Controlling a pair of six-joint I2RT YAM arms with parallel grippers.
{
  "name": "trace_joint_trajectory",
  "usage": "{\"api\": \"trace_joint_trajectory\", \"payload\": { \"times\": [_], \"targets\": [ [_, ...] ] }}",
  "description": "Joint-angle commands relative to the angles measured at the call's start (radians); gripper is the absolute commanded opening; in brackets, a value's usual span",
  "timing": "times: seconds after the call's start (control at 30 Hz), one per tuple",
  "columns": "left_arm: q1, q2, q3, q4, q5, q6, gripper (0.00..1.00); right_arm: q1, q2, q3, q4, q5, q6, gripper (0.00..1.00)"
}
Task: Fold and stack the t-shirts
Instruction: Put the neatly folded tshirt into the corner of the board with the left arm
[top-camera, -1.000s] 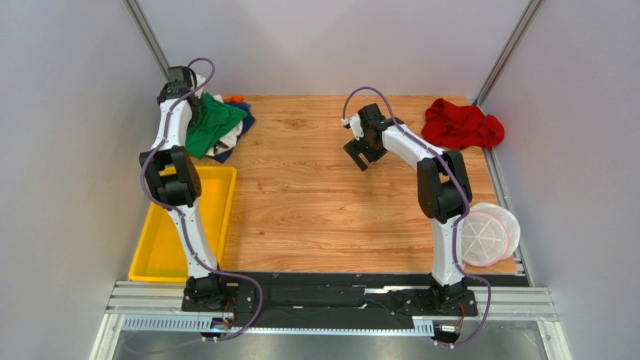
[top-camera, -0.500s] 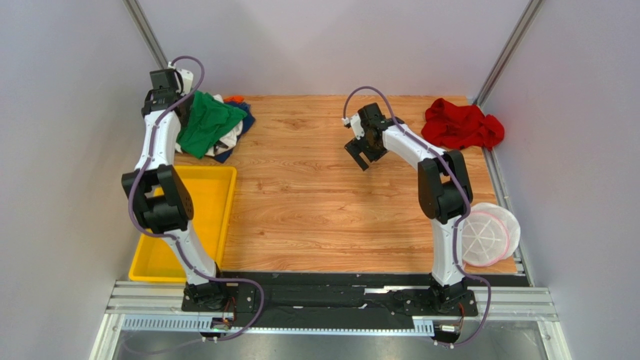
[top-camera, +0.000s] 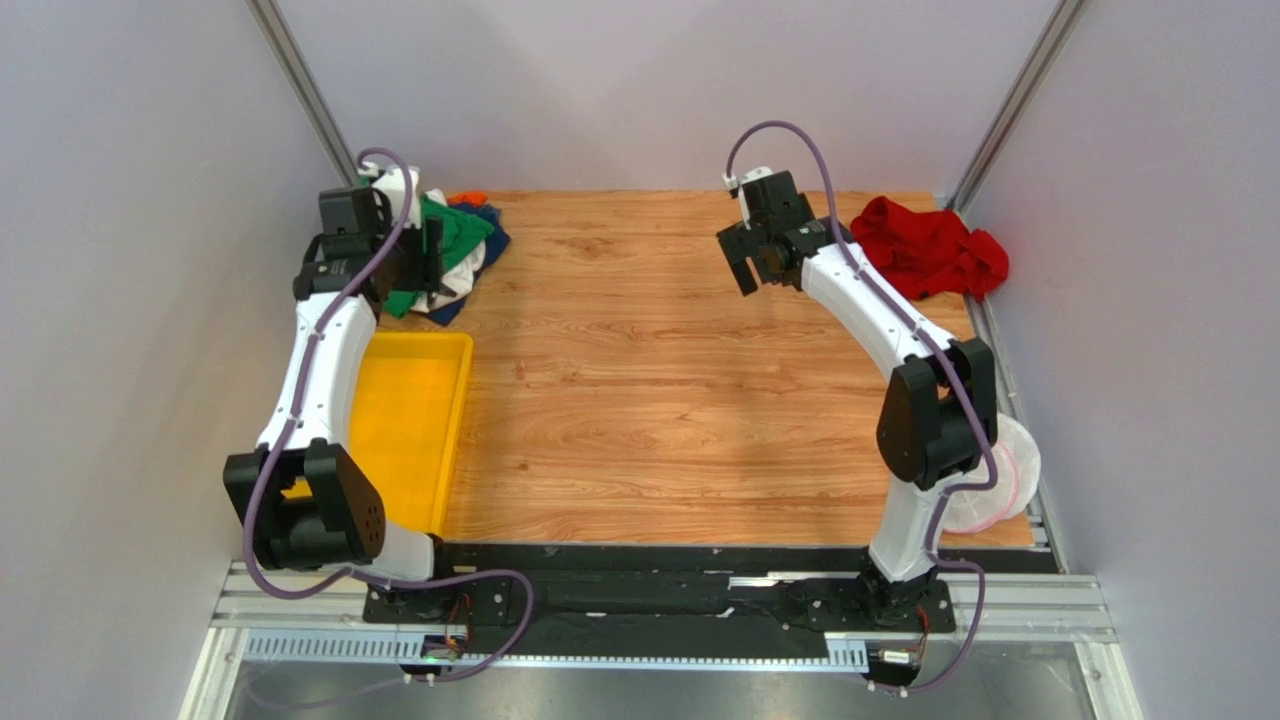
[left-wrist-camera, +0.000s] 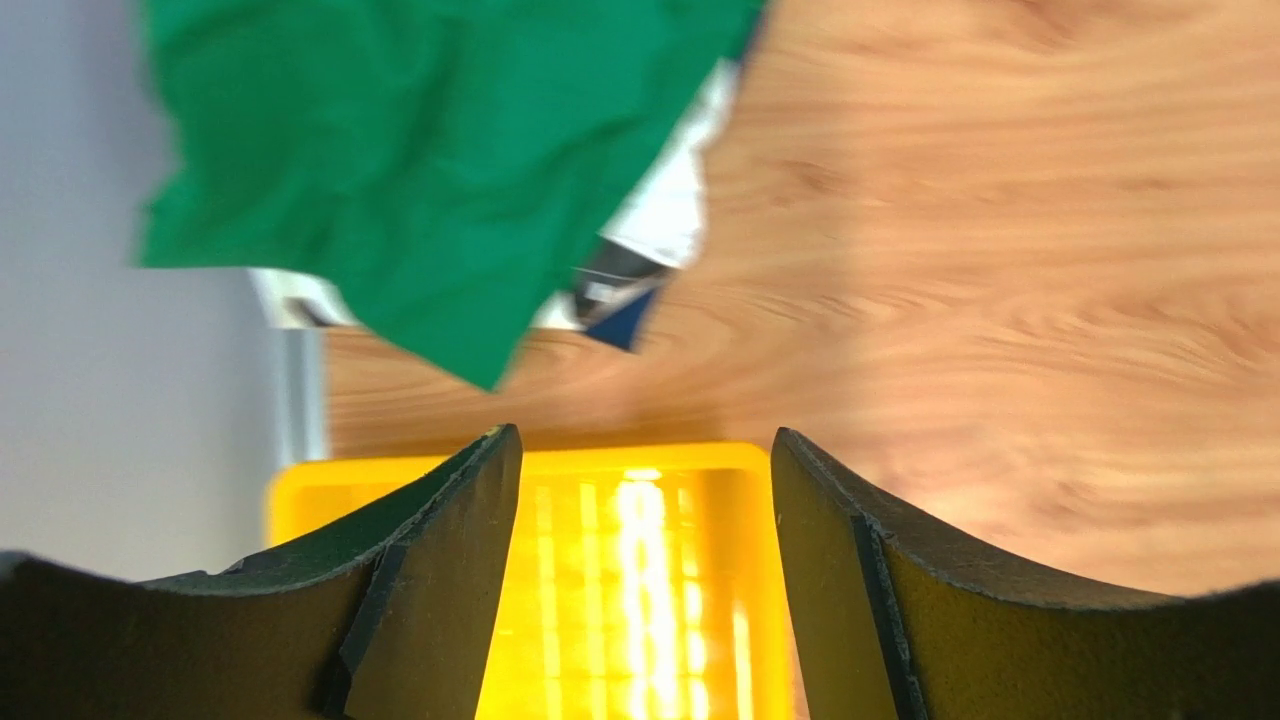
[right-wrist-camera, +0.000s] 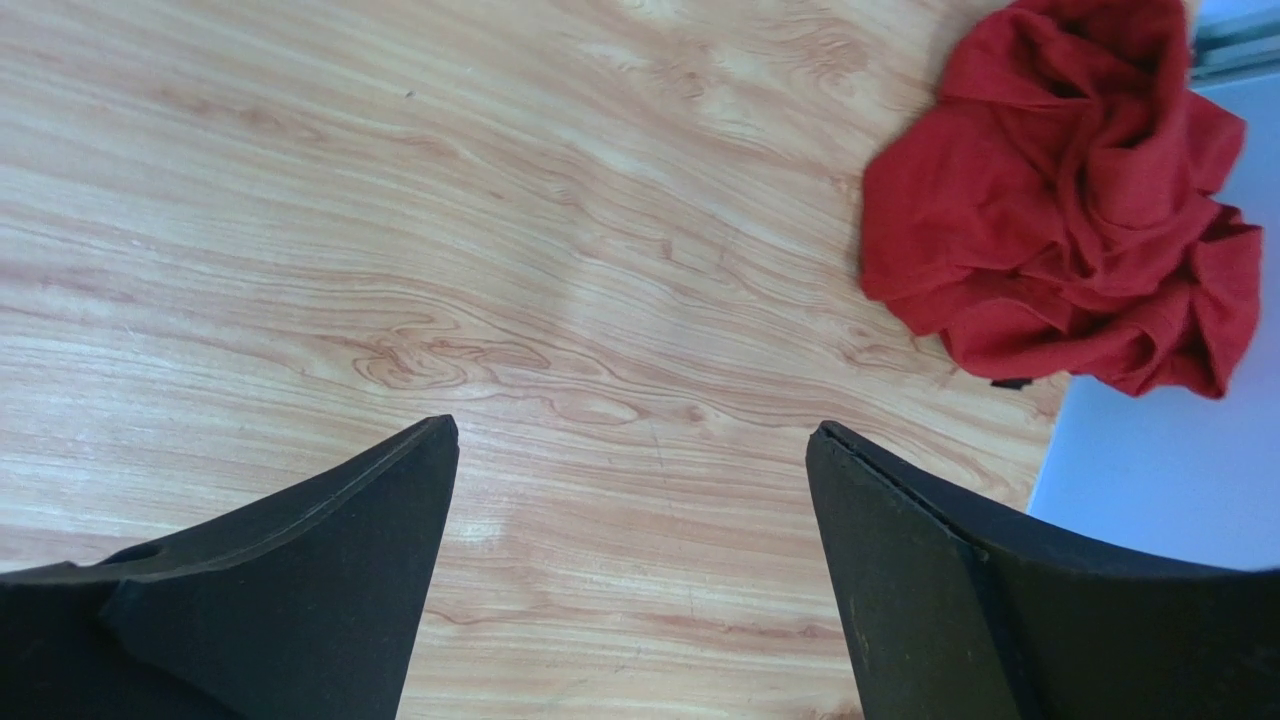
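Note:
A pile of t-shirts lies at the table's far left corner: a bright green one (top-camera: 455, 233) on top, a white one (top-camera: 469, 267) and a dark blue one (top-camera: 490, 240) under it. In the left wrist view the green t-shirt (left-wrist-camera: 421, 150) hangs over the white (left-wrist-camera: 669, 210) and dark blue (left-wrist-camera: 624, 315) cloth. My left gripper (top-camera: 425, 258) (left-wrist-camera: 646, 450) is open and empty at the pile's near-left side. A crumpled red t-shirt (top-camera: 924, 248) (right-wrist-camera: 1067, 195) lies at the far right. My right gripper (top-camera: 759, 275) (right-wrist-camera: 631, 435) hovers open over bare wood, left of the red t-shirt.
A yellow plastic tray (top-camera: 436, 353) (left-wrist-camera: 646, 465) sits along the left edge, just nearer than the pile. A round white-and-pink mesh basket (top-camera: 1014, 450) stands at the near right, behind the right arm. Grey walls close in both sides and the back.
My left arm has drawn back and up and its gripper has shifted to the pile's near-left side, its jaws spreading wider. My right gripper has moved toward the back right, nearer the red t-shirt.

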Motion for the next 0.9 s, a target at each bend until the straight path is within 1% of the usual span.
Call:
{"api": "trace_joint_trajectory", "payload": {
  "times": [0.0,0.13,0.23,0.5,0.53,0.77,0.87],
  "targets": [
    [-0.067,-0.085,-0.074,0.061,0.093,-0.084,0.71,0.004,-0.1,-0.015,0.028,0.053,0.08,0.91],
    [-0.107,-0.12,-0.113,0.11,0.119,-0.104,0.72,0.003,-0.194,-0.11,0.104,0.055,0.08,0.9],
    [-0.122,-0.123,-0.125,0.119,0.116,-0.092,0.73,0.003,-0.228,-0.172,0.17,0.044,0.074,0.91],
    [-0.128,-0.157,-0.17,0.164,0.121,-0.069,0.75,0.004,-0.269,-0.232,0.245,0.089,0.04,0.88],
    [-0.162,-0.163,-0.173,0.176,0.124,-0.066,0.75,0.004,-0.272,-0.235,0.25,0.09,0.038,0.88],
    [-0.2,-0.168,-0.177,0.185,0.139,-0.054,0.78,0.007,-0.31,-0.275,0.293,0.087,0.035,0.88],
    [-0.223,-0.174,-0.182,0.193,0.124,-0.043,0.79,0.007,-0.323,-0.284,0.301,0.084,0.035,0.88]
  ]
}}
